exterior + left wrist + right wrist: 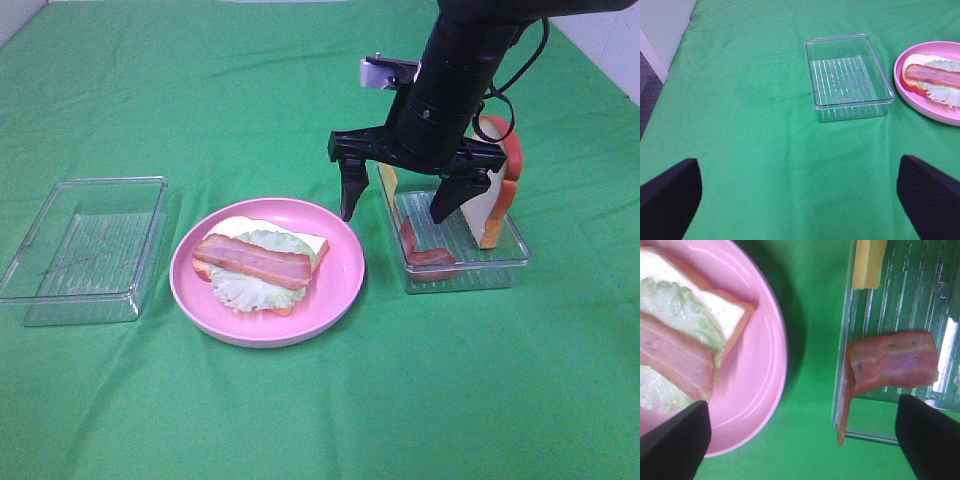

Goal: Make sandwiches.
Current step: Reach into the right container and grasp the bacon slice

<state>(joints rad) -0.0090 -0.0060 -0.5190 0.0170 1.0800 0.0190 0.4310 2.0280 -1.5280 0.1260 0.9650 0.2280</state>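
The open sandwich (pixel 258 262) lies on the round pink plate (pixel 340 280): a white bread slice with orange crust, pale green lettuce and one pink-red bacon strip on top. My right gripper (pixel 394 212) is open and empty, hovering between the plate and the clear tray (pixel 500 262) to its right. That tray holds a bacon strip (pixel 425 252), a yellow cheese slice (pixel 388 180) and upright bread slices (pixel 490 205). The right wrist view shows the bacon (pixel 892 365), the cheese (pixel 869 262) and the sandwich (pixel 680 340) below the open gripper (pixel 802 440). My left gripper (pixel 800 200) is open and empty.
An empty clear tray (pixel 85 245) stands left of the plate; it also shows in the left wrist view (pixel 847 75), with the plate (pixel 912 100) beside it. Green cloth covers the table. The left arm is out of the high view.
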